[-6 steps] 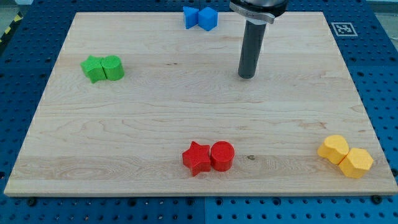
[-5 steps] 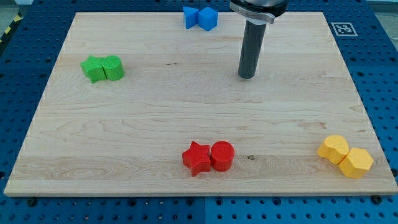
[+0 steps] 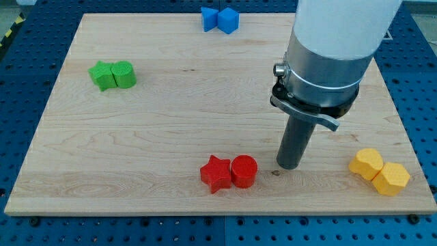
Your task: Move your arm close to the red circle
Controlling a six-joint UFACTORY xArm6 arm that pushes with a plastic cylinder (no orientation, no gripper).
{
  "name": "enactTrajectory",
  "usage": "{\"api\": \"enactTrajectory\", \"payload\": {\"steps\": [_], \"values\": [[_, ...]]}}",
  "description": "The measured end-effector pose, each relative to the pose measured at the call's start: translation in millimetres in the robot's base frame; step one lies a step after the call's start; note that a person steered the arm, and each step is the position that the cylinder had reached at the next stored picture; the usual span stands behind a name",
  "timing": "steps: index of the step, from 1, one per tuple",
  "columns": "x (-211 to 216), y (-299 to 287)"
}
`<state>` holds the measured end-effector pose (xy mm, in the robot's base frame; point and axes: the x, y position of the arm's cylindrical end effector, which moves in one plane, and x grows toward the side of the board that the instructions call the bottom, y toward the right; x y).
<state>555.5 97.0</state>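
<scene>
The red circle (image 3: 244, 171) lies low in the frame, a little right of centre along the bottom edge of the board, touching the red star (image 3: 216, 173) on its left. Your tip (image 3: 289, 166) rests on the wood just to the right of the circle, near it but apart from it, with a narrow strip of bare board between the two. Judged from this position, the task reads as essentially done: the arm is close to the red circle, and at most a slight nudge leftward remains if a tighter approach is wanted. Care would be needed there, since any further travel to the left could push the circle into the star.

The arm carries no pincer at all, only the straight dark rod below a metal collar, so nothing is apart, together or clamped on anything.

Farther out, two yellow blocks (image 3: 379, 172) sit touching each other at the lower right of the board. A green star and green cylinder (image 3: 113, 74) sit touching at the upper left. Two blue blocks (image 3: 220, 20) sit together at the top edge, left of the arm; their exact shapes are hard to make out.

The wooden board (image 3: 150, 123) lies on a blue perforated table (image 3: 20, 82). No brand, label or readable writing shows anywhere; the arm's white body hides the board's upper right corner.
</scene>
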Motion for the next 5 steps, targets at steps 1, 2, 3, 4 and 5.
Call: {"api": "enactTrajectory", "payload": {"steps": [1,2,3,4,5], "values": [[2,-24],[2,-29],[5,-17],[5,-17],[7,-17]]}}
